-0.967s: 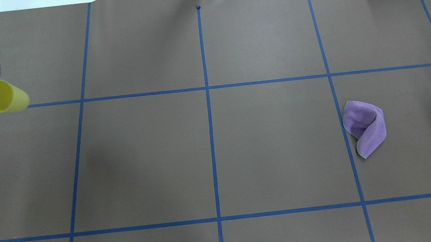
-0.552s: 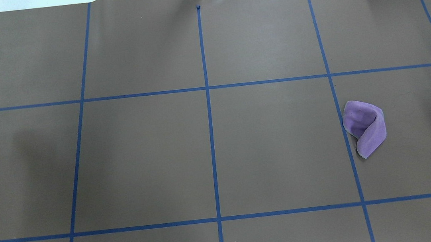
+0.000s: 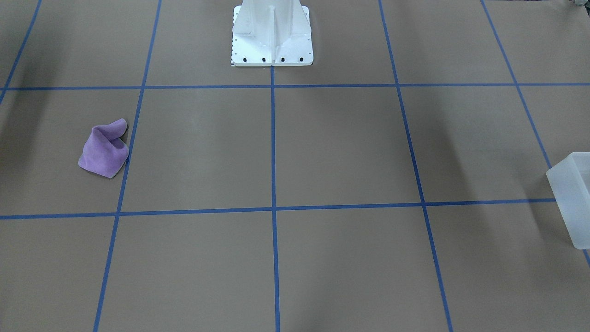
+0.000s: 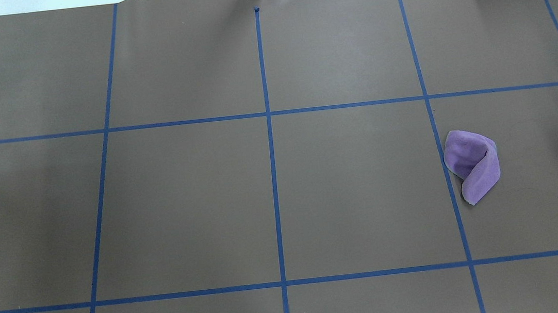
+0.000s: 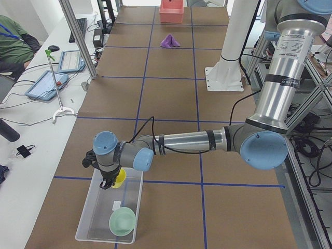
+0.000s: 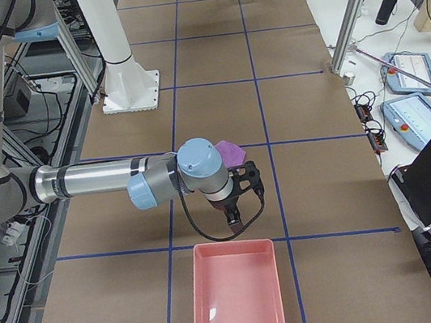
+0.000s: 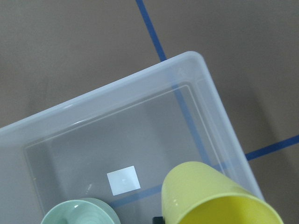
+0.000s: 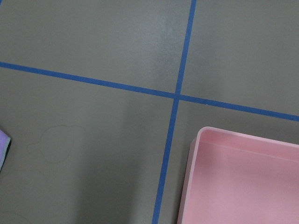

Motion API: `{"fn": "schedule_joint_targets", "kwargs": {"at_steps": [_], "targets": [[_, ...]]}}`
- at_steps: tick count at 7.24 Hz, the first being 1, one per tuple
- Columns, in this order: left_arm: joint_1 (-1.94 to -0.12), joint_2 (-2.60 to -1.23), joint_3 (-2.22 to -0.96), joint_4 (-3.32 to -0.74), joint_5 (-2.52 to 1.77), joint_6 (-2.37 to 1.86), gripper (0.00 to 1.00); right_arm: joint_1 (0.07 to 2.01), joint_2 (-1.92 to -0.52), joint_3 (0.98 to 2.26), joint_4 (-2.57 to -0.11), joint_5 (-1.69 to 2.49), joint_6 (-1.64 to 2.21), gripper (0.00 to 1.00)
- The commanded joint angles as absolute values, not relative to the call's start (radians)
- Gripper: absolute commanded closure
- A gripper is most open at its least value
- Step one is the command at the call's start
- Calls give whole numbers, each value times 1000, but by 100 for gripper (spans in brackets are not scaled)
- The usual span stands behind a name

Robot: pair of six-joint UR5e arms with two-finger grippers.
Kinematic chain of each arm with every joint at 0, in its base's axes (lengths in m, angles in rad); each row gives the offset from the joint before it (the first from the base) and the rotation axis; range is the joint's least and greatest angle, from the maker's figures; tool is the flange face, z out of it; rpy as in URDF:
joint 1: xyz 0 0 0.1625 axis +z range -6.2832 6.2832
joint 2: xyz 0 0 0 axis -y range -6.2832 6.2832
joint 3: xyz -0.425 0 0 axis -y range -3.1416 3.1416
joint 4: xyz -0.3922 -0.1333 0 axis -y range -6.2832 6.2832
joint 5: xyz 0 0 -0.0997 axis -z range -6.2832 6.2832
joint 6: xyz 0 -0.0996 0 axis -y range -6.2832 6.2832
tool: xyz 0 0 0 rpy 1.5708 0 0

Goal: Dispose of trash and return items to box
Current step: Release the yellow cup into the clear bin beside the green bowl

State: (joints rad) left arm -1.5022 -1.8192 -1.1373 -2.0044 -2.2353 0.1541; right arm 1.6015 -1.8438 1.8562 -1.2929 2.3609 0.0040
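The left gripper [image 5: 109, 181] hung over the far end of the box [image 5: 88, 220], with the yellow cup [image 7: 212, 198] directly below the wrist and above the box interior. Its fingers were clamped on the cup. A green bowl [image 5: 123, 221] sat inside the box at the other end. The right gripper [image 6: 236, 214] was positioned between the purple cloth [image 4: 471, 163] and the pink tray [image 6: 236, 302]; its finger state could not be told.
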Motion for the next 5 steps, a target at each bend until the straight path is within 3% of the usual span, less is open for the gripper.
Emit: {"fn": "schedule_joint_targets", "kwargs": {"at_steps": [1,2,3,4,5], "targets": [[-1421,-1827,-1024,-2161,-2230,104,100,1601,-1844,1856,-1269,2359,6,0],[-1417,-1824,-1023,-2167,-2230,91,98,1601,-1844,1855,-1267,2359,6,0],[-1417,-1821,-1025,-2168,-2232,91,63,1601,-1845,1855,-1267,2359,6,0],[-1417,-1816,-1034,-2168,-2232,100,5,1601,-1847,1855,-1267,2361,6,0],[-1419,-1818,-1038,-2166,-2232,101,1,1601,-1847,1855,-1267,2359,6,0]]}}
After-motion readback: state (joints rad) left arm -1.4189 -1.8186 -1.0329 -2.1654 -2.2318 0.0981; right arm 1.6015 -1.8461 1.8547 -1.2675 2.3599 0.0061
